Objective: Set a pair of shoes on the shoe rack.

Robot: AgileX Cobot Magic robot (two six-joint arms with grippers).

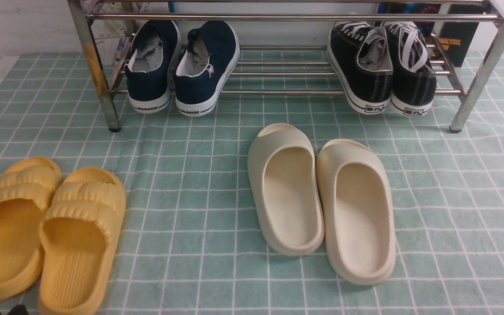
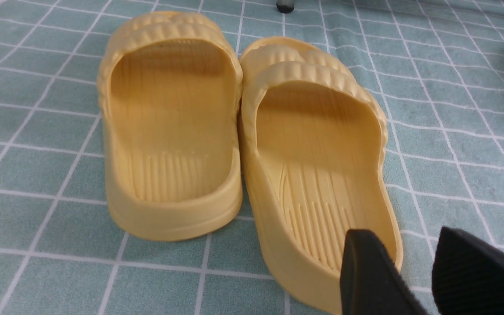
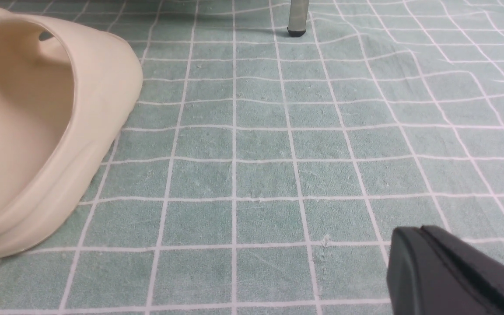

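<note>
A: Sitting on the shoe rack (image 1: 278,92), at its right end, is where the black sneakers (image 1: 381,70) are being seen: heels out over the front rail, toes in toward the wall, the two touching side by side.

B: Why are they being judged as placed, not merely leaning?

A: Both soles are being carried by the lower rails, and nothing is being held near them. The heels are probably being left outward so each shoe can be taken by its back. The navy sneakers (image 1: 182,65) are being kept the same way at the left end, with bare rails between the pairs.

B: And the claws?

A: The left gripper (image 2: 414,273) is being held partly open in its wrist view, gripping nothing, low over the heel of the nearer of the yellow slippers (image 2: 239,144). The right gripper (image 3: 457,271) is being kept closed, its pads pressed together on nothing, above bare checked cloth (image 3: 256,175) beside one of the cream slippers (image 3: 37,131).

B: Are the slippers being disturbed?

A: No contact is being shown. Both pairs are being left on the cloth in front of the rack, each as a neat pair, heels toward the robot.

B: So what is being left to do?

A: For the black pair, seemingly nothing; the task is being read as done, the arms being parked low and clear of the rack.
</note>
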